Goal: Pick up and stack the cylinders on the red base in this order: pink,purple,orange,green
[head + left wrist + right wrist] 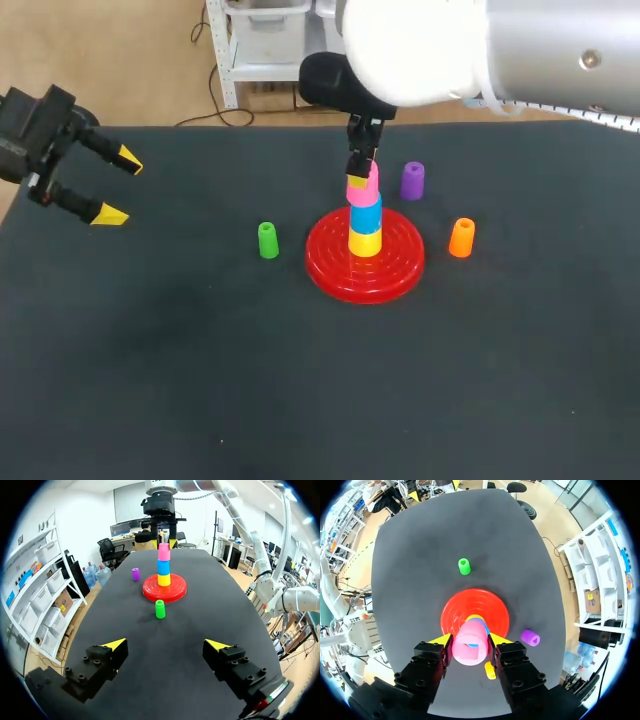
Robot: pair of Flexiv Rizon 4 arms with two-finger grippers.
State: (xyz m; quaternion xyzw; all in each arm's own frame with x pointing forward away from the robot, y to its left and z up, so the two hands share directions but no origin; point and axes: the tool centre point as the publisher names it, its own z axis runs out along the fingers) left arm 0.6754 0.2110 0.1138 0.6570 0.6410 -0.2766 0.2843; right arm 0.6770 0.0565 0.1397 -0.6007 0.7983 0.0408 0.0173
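Over the black worktop (200, 380) the left jaws gape wide, empty. The round red ribbed plastic base (402, 272) carries a yellow-and-blue stack (365, 226). The right jaws clasp the pink plastic cylinder (470, 647) atop it. Best to release only once it sits square, then lift straight up.

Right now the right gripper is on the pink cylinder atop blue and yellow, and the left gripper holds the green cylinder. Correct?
No: the left gripper is open and empty. The head view shows the green cylinder standing on the table beside the red base. The rest holds.
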